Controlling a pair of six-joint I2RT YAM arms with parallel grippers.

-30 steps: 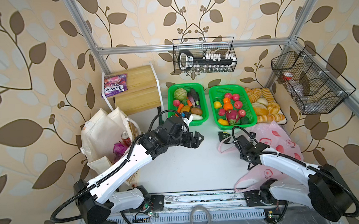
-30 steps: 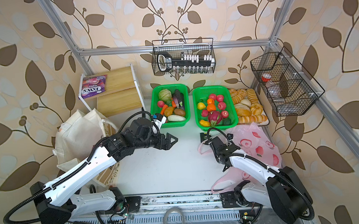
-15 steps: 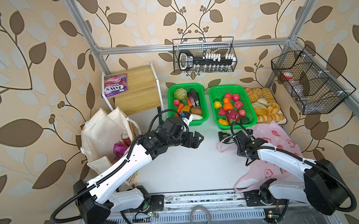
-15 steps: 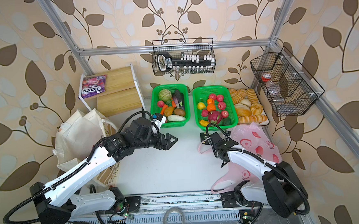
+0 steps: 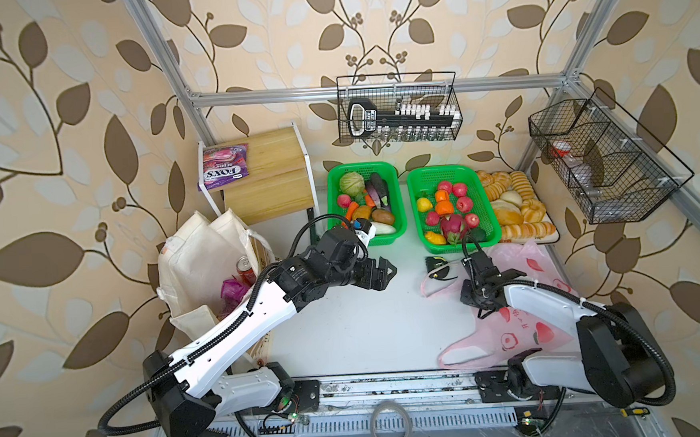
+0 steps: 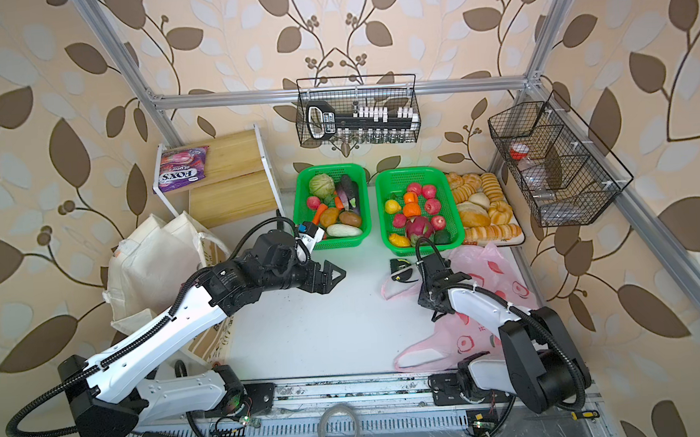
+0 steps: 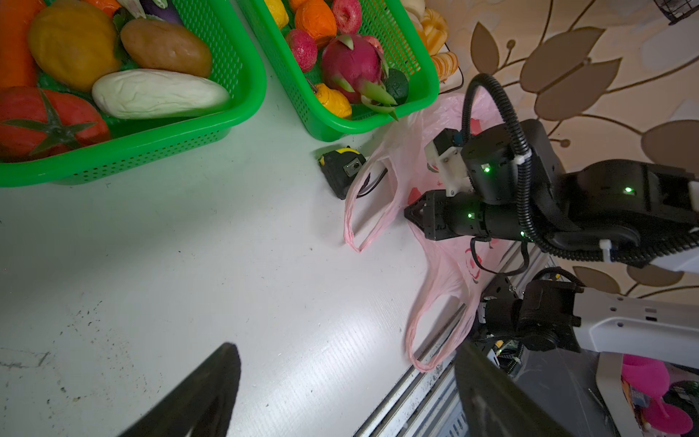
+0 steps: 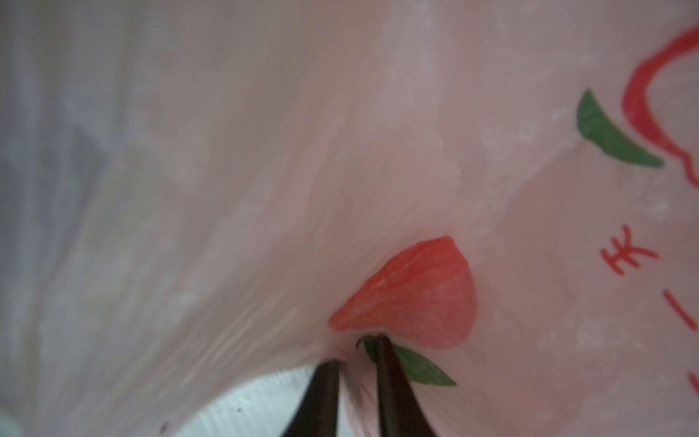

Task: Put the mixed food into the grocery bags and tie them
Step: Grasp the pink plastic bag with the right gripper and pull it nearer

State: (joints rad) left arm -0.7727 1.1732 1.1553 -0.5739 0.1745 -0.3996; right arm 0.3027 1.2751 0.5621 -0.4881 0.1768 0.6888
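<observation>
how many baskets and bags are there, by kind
green baskets: 2
wire baskets: 2
tote: 1
pink bag: 1
total: 6

Left arm (image 5: 238, 330) and right arm (image 5: 540, 299): white link shells, black joint housings, black corrugated cable conduit (image 7: 511, 113), green indicator lights (image 7: 486, 169) on right wrist, left gripper (image 5: 388, 273) black, angular

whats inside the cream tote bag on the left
In a top view the tote holds a red soda can and a purple packet. The left arm and the bag's own cloth cover the rest, so anything deeper cannot be seen.
</observation>
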